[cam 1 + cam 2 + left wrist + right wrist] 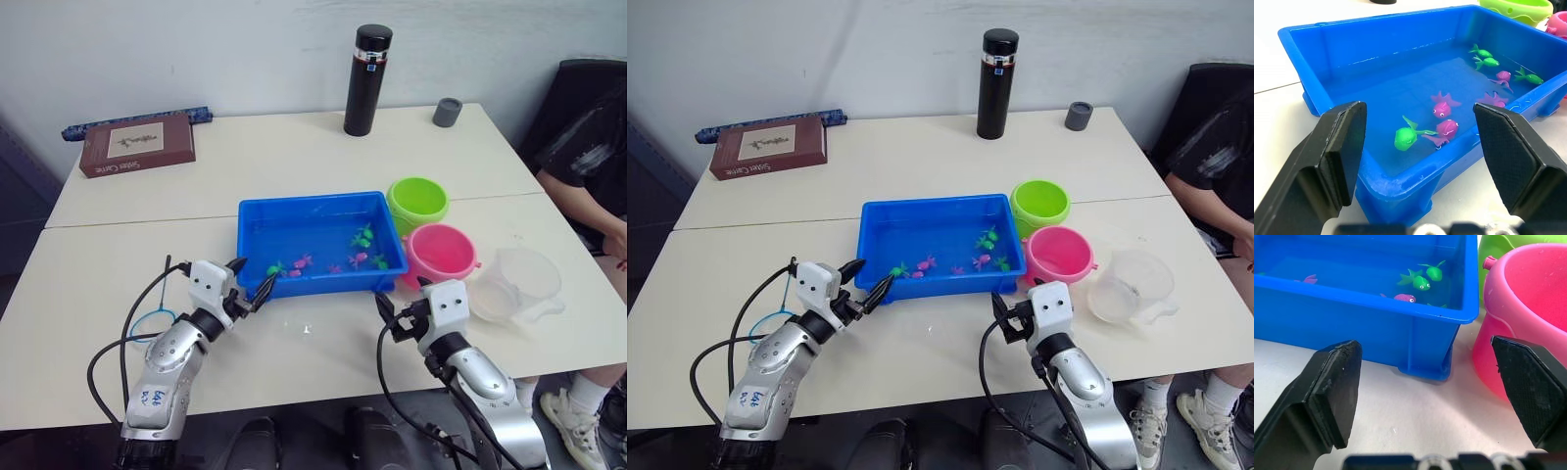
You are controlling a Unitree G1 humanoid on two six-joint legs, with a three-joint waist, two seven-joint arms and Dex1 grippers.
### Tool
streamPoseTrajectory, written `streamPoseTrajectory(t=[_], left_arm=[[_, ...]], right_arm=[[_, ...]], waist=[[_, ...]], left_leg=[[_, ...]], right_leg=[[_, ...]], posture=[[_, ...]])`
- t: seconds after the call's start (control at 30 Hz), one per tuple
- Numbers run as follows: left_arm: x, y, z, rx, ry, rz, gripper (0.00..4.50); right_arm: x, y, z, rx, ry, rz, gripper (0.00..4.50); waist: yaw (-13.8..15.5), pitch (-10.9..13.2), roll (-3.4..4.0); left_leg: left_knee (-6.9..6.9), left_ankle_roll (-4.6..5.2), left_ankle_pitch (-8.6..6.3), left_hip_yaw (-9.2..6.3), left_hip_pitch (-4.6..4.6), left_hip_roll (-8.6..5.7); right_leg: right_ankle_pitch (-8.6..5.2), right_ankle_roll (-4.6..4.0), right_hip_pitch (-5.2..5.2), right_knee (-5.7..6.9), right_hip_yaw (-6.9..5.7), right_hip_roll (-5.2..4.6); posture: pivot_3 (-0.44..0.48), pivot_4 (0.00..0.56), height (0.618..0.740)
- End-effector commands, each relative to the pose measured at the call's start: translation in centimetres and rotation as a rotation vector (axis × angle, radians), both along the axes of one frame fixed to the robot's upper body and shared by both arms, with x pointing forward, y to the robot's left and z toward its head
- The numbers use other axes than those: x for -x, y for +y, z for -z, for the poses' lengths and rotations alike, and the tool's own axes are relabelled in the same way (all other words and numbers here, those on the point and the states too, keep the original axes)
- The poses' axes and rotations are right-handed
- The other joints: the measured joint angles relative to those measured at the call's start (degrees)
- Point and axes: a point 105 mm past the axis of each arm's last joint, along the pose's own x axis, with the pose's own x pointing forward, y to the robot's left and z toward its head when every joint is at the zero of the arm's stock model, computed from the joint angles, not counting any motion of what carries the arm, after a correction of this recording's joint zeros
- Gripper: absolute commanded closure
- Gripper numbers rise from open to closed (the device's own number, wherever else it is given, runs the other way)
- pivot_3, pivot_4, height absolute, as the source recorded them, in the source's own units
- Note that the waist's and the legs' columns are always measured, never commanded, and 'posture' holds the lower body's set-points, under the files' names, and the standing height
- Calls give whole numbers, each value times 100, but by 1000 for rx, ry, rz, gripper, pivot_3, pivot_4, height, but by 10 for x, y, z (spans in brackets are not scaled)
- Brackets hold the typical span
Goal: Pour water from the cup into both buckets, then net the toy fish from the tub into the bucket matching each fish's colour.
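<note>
The blue tub (257,227) sits mid-table holding water and several toy fish, green (1404,138) and pink (1442,105). At its right stand the lime green bucket (417,201) and, nearer to me, the pink bucket (441,253). The clear cup (519,284) stands right of the pink bucket. My left gripper (253,276) is open, just in front of the tub's front left corner, empty. My right gripper (402,299) is also open and empty, low over the table before the tub's front right corner and the pink bucket (1528,298).
A small light-blue hoop net (155,321) lies on the table left of my left arm. At the back stand a black flask (366,80), a small grey cup (448,112) and a brown box (137,145). A person (588,147) sits at the table's right edge.
</note>
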Motion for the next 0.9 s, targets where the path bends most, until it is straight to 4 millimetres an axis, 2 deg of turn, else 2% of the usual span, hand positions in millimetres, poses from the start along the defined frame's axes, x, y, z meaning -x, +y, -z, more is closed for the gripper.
streamPoseTrajectory(t=[0.03,0.57,0.77,0.9], left_arm=[[3,-3,0,-1,4,11,744],[2,-12,-8,8,-15,53,744],[3,-9,-7,1,-11,47,744],[3,-5,-13,-7,-30,36,744]], right_arm=[[1,-1,-11,-9,-53,7,0],[4,-5,-11,12,-63,26,0],[6,-4,-10,14,-58,20,0],[6,-4,-11,24,-63,15,0]], waist=[[0,0,0],[23,0,0],[32,0,0],[32,0,-1]], left_leg=[[0,0,0,0,0,0],[1,0,0,3,-1,-1],[1,0,0,4,-1,-1],[1,0,0,3,-1,-1]], right_leg=[[0,0,0,0,0,0],[0,0,1,0,-1,0],[0,0,0,0,-2,0],[0,0,0,0,-1,0]], posture=[[0,150,740],[0,150,740],[0,150,740],[0,150,740]])
